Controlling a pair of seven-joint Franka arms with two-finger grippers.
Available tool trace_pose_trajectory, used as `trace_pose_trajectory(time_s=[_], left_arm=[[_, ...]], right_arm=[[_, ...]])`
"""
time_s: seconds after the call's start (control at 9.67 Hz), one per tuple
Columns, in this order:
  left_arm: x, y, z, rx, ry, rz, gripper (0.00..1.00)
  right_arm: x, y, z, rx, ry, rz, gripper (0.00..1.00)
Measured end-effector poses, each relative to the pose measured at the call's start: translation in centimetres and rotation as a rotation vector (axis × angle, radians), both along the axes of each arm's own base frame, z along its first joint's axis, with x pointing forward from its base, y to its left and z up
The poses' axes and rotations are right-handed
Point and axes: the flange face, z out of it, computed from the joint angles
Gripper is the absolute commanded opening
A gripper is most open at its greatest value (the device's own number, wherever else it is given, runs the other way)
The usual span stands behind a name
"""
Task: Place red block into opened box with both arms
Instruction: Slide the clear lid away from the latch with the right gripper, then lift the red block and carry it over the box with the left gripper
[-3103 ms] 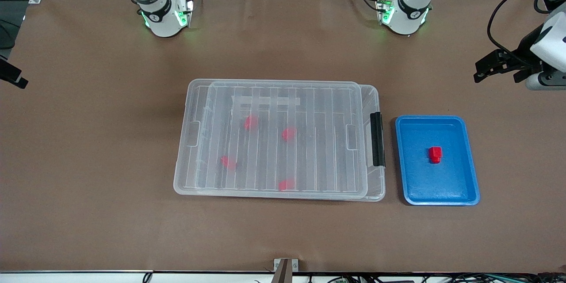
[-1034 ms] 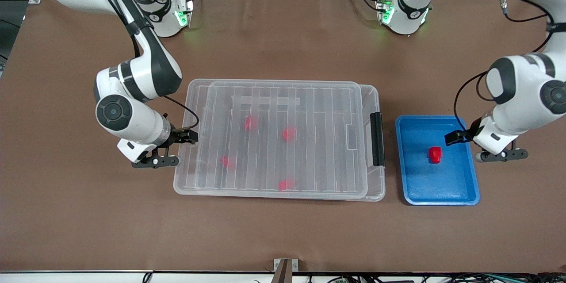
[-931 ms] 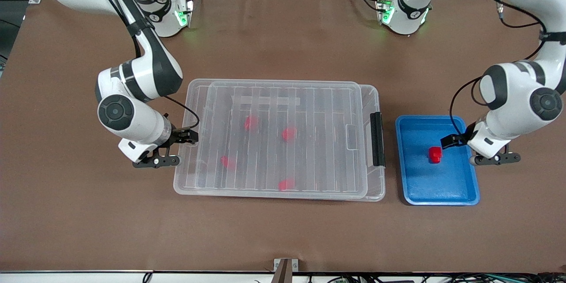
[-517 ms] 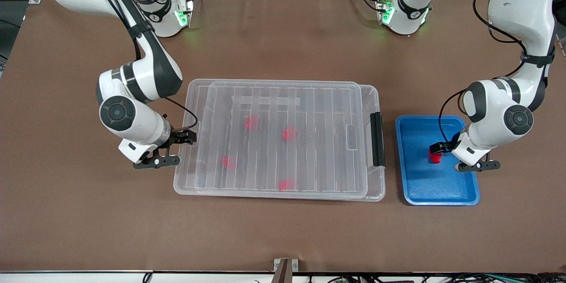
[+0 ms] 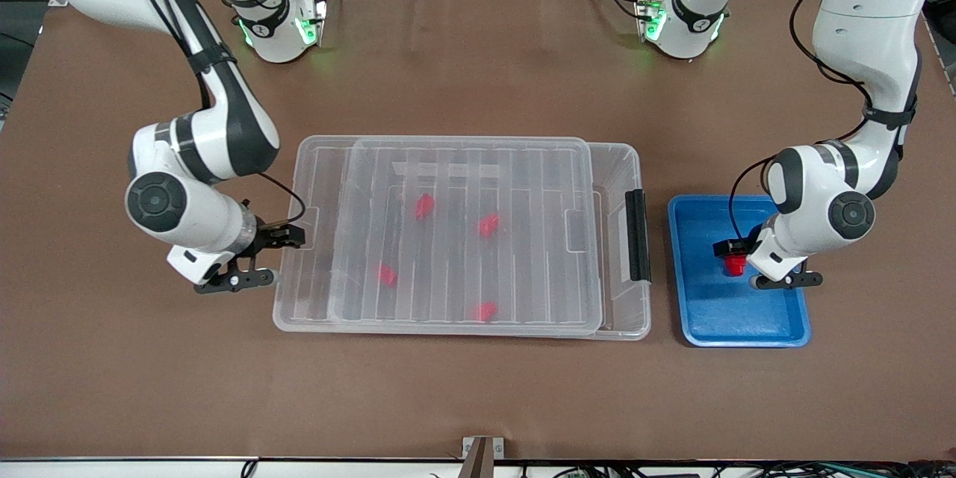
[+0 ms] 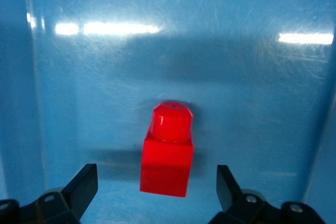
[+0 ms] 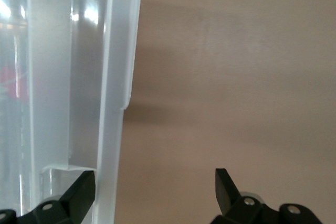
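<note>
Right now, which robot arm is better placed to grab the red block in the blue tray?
The left arm. Its open end effector straddles the red block in the blue tray, while the right end effector is at the box lid.

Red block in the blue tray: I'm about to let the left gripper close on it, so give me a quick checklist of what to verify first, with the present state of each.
1. The red block lies between the left gripper fingers: ok.
2. Left gripper open: ok.
3. Block on its side, stub pointing sideways, on the blue tray: ok.
4. The lid is slid toward the right arm's end, leaving a gap by the black latch of the box: ok.
5. Gap wide enough for a drop: cannot tell.
6. Right gripper open, one finger over the lid's edge: ok; whether it touches: cannot tell.
</note>
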Motion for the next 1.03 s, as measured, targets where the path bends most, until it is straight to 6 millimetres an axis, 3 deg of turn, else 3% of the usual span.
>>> trace_pose_trajectory(time_s=[0.1, 0.21, 0.52, 0.62, 0.83, 1.03], left_arm=[[0.0, -0.1, -0.1, 0.000, 0.001, -0.002, 0.18], [0.0, -0.1, -0.1, 0.000, 0.001, -0.002, 0.01], [0.8, 0.0, 0.8, 0.001, -0.032, 0.000, 0.00], [1.6, 0.1, 2.6, 0.001, -0.069, 0.001, 0.00], [3.0, -0.4, 9.3, -0.005, -0.181, -0.007, 0.00], [2.6, -3.4, 16.4, -0.032, -0.219, -0.038, 0.00]], right_arm=[[0.4, -2.1, 0.2, -0.006, 0.001, 0.012, 1.00], [0.6, -3.9, 0.6, -0.012, 0.001, 0.025, 1.00], [1.3, -7.5, 1.4, -0.025, -0.004, 0.074, 1.00], [1.3, -8.0, 1.5, -0.027, -0.004, 0.081, 1.00], [1.4, -8.1, 1.6, -0.027, -0.005, 0.083, 1.00], [1.6, -8.2, 2.9, -0.028, 0.000, 0.070, 1.00]])
